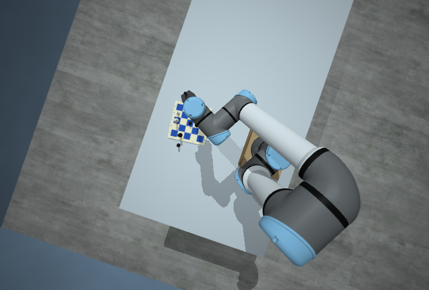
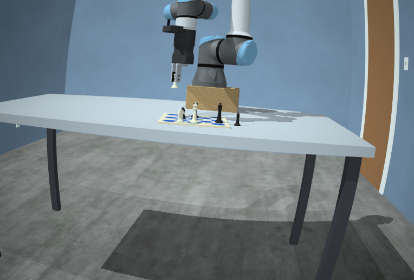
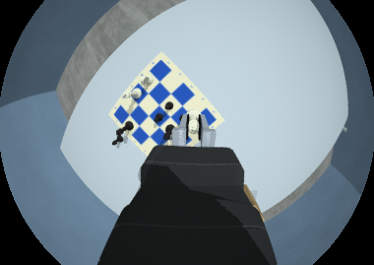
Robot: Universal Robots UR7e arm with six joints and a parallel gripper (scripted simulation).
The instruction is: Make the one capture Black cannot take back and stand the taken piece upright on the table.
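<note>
My gripper [image 2: 175, 76] [image 3: 193, 121] is shut on a small white piece [image 2: 174, 85] [image 3: 193, 127], whose flared base points down. It hangs well above the board [image 1: 172, 120] [image 2: 174, 123] [image 3: 161, 55]; the arm hides it in the top view. A white king [image 1: 176, 120] [image 2: 194, 116] [image 3: 137, 93] and white knight [image 2: 181, 115] [image 3: 147, 81] stand upright on the board, as does a black king [image 1: 179, 135] [image 2: 219, 115] [image 3: 129, 125]. Several smaller black pieces stand there too, one black piece [image 3: 169, 105] near the middle; some are partly hidden by the fingers.
A black piece [image 1: 178, 145] [image 2: 237, 119] [image 3: 119, 139] stands upright on the table [image 1: 263, 37] [image 2: 100, 129] just off the board, near the black king. A wooden block [image 2: 212, 98] under the arm's base stands behind the board.
</note>
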